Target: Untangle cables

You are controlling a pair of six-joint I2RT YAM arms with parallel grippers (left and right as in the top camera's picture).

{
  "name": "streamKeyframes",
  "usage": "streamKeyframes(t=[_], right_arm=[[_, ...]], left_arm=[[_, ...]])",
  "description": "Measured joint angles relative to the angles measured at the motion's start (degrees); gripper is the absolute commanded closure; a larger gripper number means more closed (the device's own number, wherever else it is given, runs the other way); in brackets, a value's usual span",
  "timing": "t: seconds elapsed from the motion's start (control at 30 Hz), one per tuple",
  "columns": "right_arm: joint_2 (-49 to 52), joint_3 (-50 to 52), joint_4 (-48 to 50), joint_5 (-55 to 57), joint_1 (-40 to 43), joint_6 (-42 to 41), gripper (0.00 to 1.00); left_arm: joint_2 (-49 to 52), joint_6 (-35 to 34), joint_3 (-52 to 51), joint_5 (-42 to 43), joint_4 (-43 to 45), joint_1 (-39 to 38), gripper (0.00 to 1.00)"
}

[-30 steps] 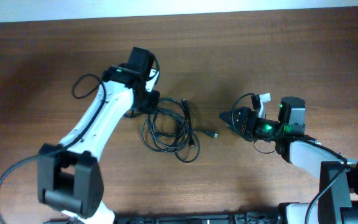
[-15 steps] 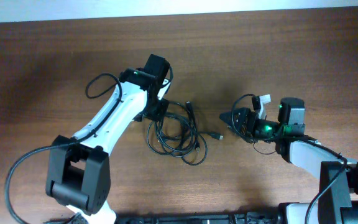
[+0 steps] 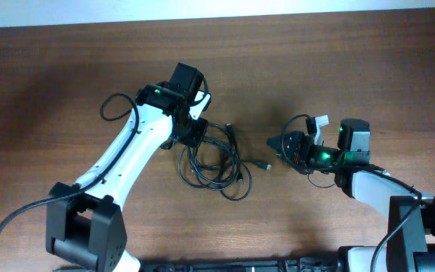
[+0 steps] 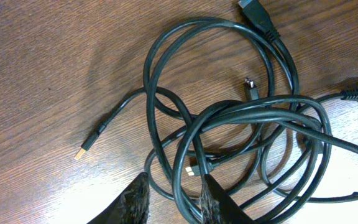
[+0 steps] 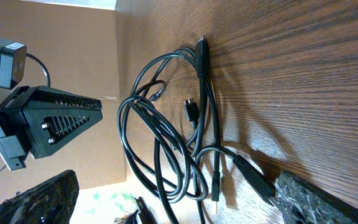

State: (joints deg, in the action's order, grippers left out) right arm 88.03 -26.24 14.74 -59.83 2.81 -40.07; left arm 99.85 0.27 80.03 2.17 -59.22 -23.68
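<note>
Cables point(image 3: 214, 159) heaped in one tangle, edge strands lying below left gripper point(image 4: 176, 200) jaws, part-open, not clamped. Right gripper point(image 3: 278, 143) jaws spread wide, empty, tangle ahead. Separation judged barely begun; one strand to be clamped, drawn clear.

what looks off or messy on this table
The thin black cables lie snarled in one heap of overlapping loops on the brown wooden table, plug ends sticking out in different directions. The left gripper hovers above the heap's edge. Nothing looks spilled or damaged.
</note>
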Motion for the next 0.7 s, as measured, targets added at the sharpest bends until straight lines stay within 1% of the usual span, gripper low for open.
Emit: streamKeyframes(t=[0.07,0.23,0.47,0.6,0.67,0.7], right_arm=[[0.0,0.0,0.0,0.0,0.0,-0.02,0.01],[0.0,0.0,0.0,0.0,0.0,0.02,0.01],[0.0,0.0,0.0,0.0,0.0,0.0,0.01],[0.0,0.0,0.0,0.0,0.0,0.0,0.01],[0.0,0.0,0.0,0.0,0.0,-0.02,0.01],[0.0,0.0,0.0,0.0,0.0,0.0,0.01]], left_arm=[[0.0,0.0,-0.02,0.59,0.22,-0.07,0.68],[0.0,0.13,-1.49,1.95,2.71,-1.09,0.66],[0.0,-0.55,-1.95,2.36,1.55,-1.86,0.64],[0.0,-2.43,-1.95,2.36,1.62,-1.86,0.54],[0.0,-2.93,-1.95,2.36,1.62,-1.86,0.45],[0.0,-2.86,-1.92,2.34,1.6,-1.86,0.45]])
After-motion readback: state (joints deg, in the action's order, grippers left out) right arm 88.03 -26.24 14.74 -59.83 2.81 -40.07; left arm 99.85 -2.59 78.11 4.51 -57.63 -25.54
